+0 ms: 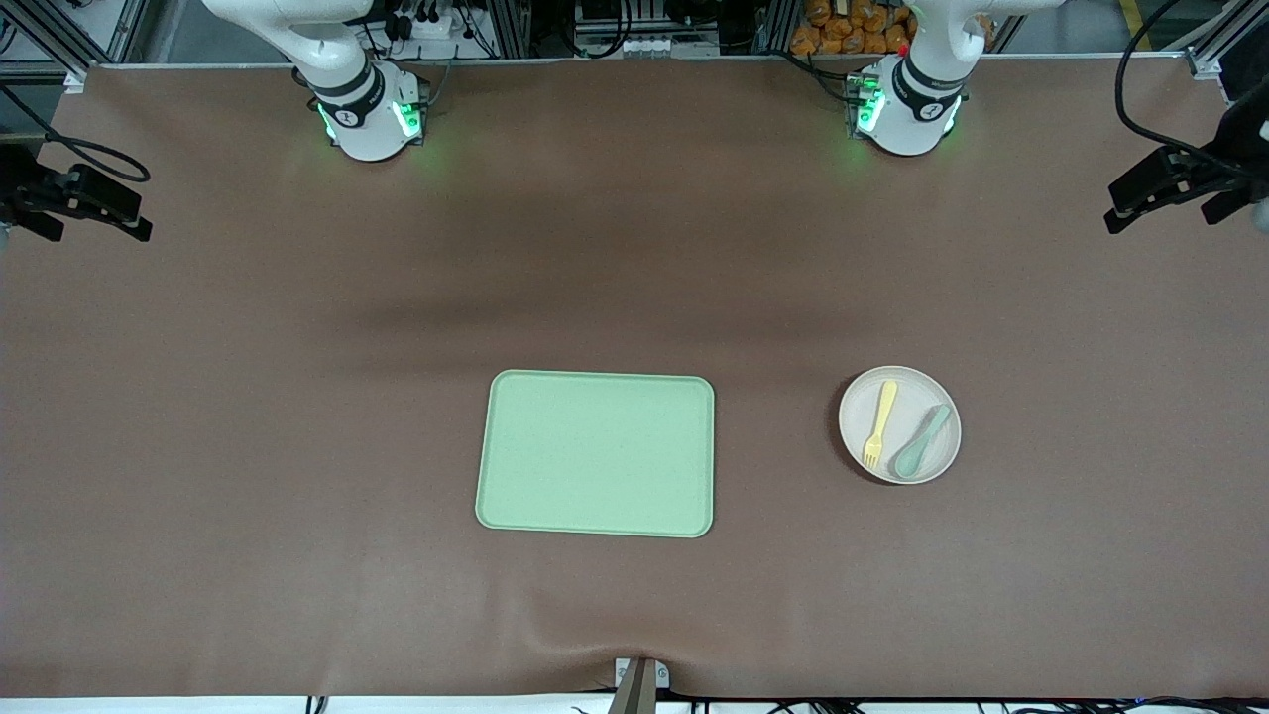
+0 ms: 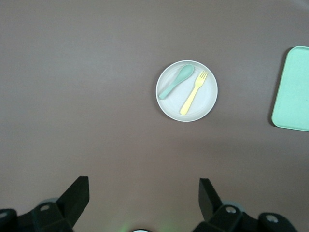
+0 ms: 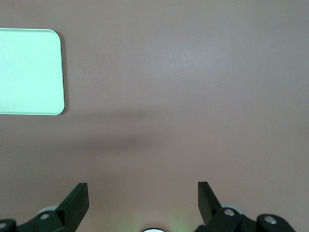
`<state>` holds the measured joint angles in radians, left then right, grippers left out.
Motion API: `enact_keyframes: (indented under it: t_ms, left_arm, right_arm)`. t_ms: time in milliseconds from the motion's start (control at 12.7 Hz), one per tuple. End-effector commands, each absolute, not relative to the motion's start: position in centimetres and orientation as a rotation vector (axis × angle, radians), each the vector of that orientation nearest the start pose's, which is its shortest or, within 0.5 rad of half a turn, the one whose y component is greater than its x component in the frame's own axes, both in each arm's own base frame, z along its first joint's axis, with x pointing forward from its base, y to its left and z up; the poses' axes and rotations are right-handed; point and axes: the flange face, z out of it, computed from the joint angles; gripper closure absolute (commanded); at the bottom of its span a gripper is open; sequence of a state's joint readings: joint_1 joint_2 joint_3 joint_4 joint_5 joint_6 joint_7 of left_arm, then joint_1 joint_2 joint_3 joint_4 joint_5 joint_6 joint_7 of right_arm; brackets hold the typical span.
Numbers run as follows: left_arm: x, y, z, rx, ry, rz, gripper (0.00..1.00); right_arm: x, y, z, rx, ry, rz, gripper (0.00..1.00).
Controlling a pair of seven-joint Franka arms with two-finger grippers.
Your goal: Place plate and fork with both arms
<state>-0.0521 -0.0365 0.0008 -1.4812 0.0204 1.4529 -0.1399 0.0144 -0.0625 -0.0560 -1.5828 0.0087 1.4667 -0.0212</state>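
Plate (image 1: 942, 458) holds fork (image 1: 878, 423) and spoon (image 1: 923, 441); left end effector (image 2: 142, 195) and right end effector (image 3: 142, 193) gape empty

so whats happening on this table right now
Nothing is being handled. The plate sits on the table toward the left arm's end, with the fork and a spoon lying side by side on it. A bare green tray lies mid-table. The left gripper hangs open high over the table near the plate, and the right gripper is open over bare table beside the tray.
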Motion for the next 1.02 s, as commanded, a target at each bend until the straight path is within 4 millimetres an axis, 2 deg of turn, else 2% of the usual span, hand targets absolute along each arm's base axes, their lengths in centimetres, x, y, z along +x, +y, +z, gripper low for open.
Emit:
enact_keyframes:
  t_ms: [0,236,472,630,787,944]
  left_arm:
    - [52.3,-2.2,67.8,-3.120,-0.114,-0.022,0.00]
    - [53.0,-1.9,67.3,-3.109,-0.092,-0.011,0.00]
    - [56.8,-2.1,61.6,-3.119,-0.007,0.018,0.00]
    - [58.4,-2.2,54.7,-3.115,-0.003,0.094,0.00]
    - [59.0,-1.2,47.6,-3.120,-0.028,0.035,0.00]
    - [59.4,-2.0,41.5,-3.124,-0.018,-0.056,0.00]
  right_arm:
    - [52.7,-4.6,63.0,-3.137,0.118,0.116,0.00]
    - [52.7,-4.7,63.1,-3.128,0.124,0.110,0.00]
    - [52.6,-4.6,62.9,-3.127,0.119,0.132,0.00]
    - [52.6,-4.4,62.7,-3.126,0.112,0.146,0.00]
    - [52.5,-4.2,62.2,-3.120,0.102,0.186,0.00]
    - [52.7,-3.5,61.4,-3.100,0.085,0.224,0.00]
